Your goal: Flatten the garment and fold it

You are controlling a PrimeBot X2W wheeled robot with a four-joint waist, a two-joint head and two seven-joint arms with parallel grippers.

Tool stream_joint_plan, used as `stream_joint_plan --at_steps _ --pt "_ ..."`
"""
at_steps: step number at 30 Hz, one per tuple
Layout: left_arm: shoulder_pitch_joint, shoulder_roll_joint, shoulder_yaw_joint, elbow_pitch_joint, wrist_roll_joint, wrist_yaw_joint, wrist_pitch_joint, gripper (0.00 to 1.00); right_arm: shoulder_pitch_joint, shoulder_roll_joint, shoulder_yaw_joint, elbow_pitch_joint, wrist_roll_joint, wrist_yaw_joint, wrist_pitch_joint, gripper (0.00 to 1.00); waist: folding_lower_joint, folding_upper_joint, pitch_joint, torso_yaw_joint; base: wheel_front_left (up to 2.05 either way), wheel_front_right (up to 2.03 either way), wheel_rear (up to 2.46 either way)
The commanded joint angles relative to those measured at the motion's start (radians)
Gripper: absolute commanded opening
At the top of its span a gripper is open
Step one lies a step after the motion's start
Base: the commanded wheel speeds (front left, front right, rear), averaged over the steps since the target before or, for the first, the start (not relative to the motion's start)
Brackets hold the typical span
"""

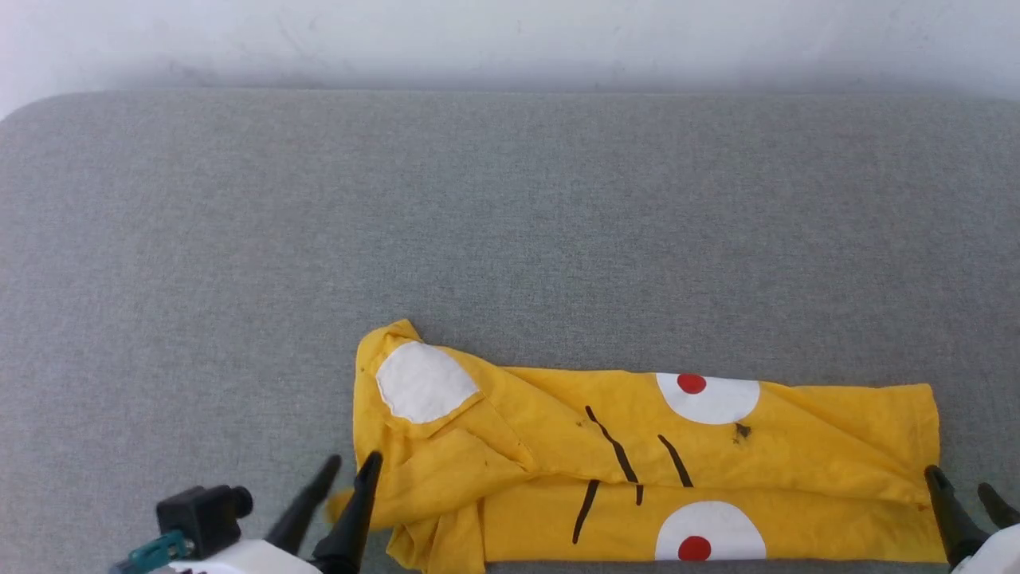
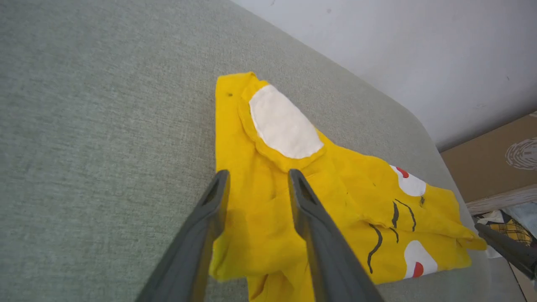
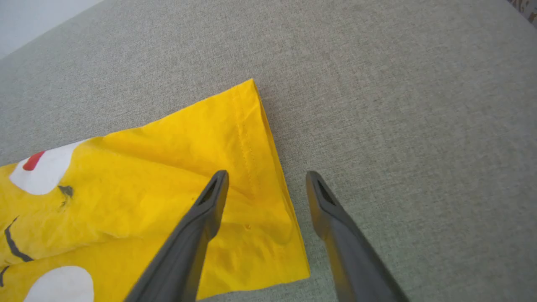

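The yellow garment (image 1: 558,446) lies folded lengthwise, print up, along the grey worktop's (image 1: 510,223) near edge. The left pincer (image 1: 354,458) hangs over its left end, fingers apart. The right pincer (image 1: 958,478), also apart, straddles the hem. A brown box (image 2: 486,167) bears what may be a fingerprint-like swirl.

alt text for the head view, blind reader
A wrinkled yellow T-shirt, folded into a long band, lies at the near edge of a grey surface, white patches, red dots and black lines facing up. The open left gripper is at its left end, the open right gripper at its right end.
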Motion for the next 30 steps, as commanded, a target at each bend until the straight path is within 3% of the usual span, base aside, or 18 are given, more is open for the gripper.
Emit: stream_joint_plan --at_steps 1,6,11,16,27,28,29,30 --pt "-0.02 -0.011 0.017 -0.009 0.0 -0.001 -0.033 1.0 -0.016 0.003 0.001 -0.007 0.021 -0.002 0.009 1.0 0.0001 0.0 0.001 -0.001 0.0 0.0 0.0" --pt "-0.034 -0.024 0.096 -0.071 0.065 0.042 -0.177 1.0 -0.026 0.003 -0.035 -0.068 0.094 -0.002 0.058 1.0 0.0001 0.0 0.009 -0.003 0.0 0.0 0.0" --pt "-0.05 -0.024 0.133 -0.115 0.231 0.122 -0.307 1.0 -0.033 -0.019 -0.06 -0.076 0.043 -0.002 0.077 1.0 0.0001 0.0 0.027 0.01 0.0 0.0 0.0" --pt "-0.067 -0.038 0.104 -0.121 0.346 0.161 -0.334 1.0 -0.044 -0.02 -0.035 -0.017 0.023 -0.002 0.11 1.0 0.0001 0.0 0.042 0.038 0.0 0.0 0.0" --pt "-0.08 -0.036 0.061 -0.101 0.406 0.175 -0.329 1.0 -0.041 -0.026 -0.018 0.109 0.014 -0.002 0.096 1.0 0.0001 0.0 0.038 0.095 0.0 0.0 0.0" --pt "-0.082 -0.035 0.059 -0.103 0.407 0.176 -0.326 1.0 -0.043 -0.025 -0.022 0.119 0.02 -0.002 0.102 0.43 0.0001 0.0 0.038 0.099 0.0 0.0 0.0" --pt "-0.083 -0.035 0.057 -0.105 0.409 0.177 -0.323 1.0 -0.045 -0.027 -0.023 0.125 0.022 -0.002 0.108 0.07 0.0001 0.0 0.037 0.101 0.0 0.0 0.0" --pt "-0.084 -0.035 0.054 -0.106 0.411 0.179 -0.321 1.0 -0.047 -0.029 -0.024 0.129 0.022 -0.002 0.111 0.0 0.0001 0.0 0.037 0.104 0.0 0.0 0.0"
